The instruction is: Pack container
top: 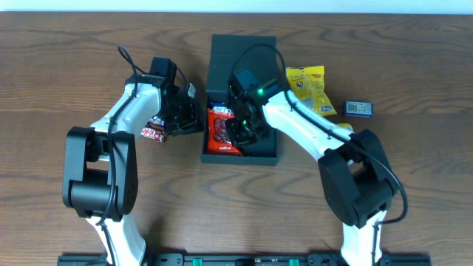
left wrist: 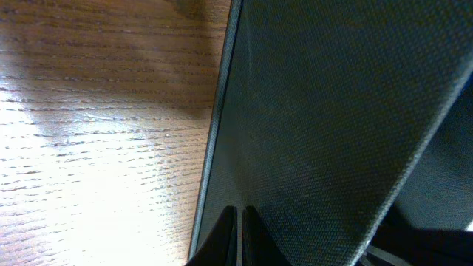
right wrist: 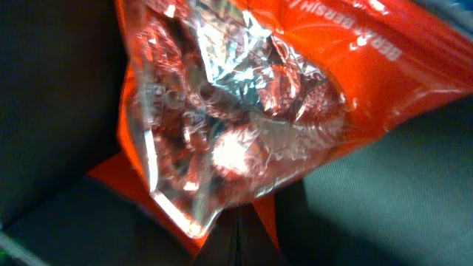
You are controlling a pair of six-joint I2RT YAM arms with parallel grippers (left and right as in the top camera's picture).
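Left gripper (left wrist: 240,225), shut tight, sits at the left edge of the container (top: 222,59); right gripper (right wrist: 240,225), shut too, is inside by the red bag (right wrist: 244,89). It is dark green

The left hand (left wrist: 240,238) is showing at the bottom edge of the frame, its two dark fingertips pressed together with only a thin slit between them. They are sitting just in front of the container (left wrist: 332,111), whose matte, finely textured dark teal wall is filling the right side. The wall's edge is running diagonally from top centre down to the fingertips. On the left, the wooden surface (left wrist: 96,148) is catching bright glare.
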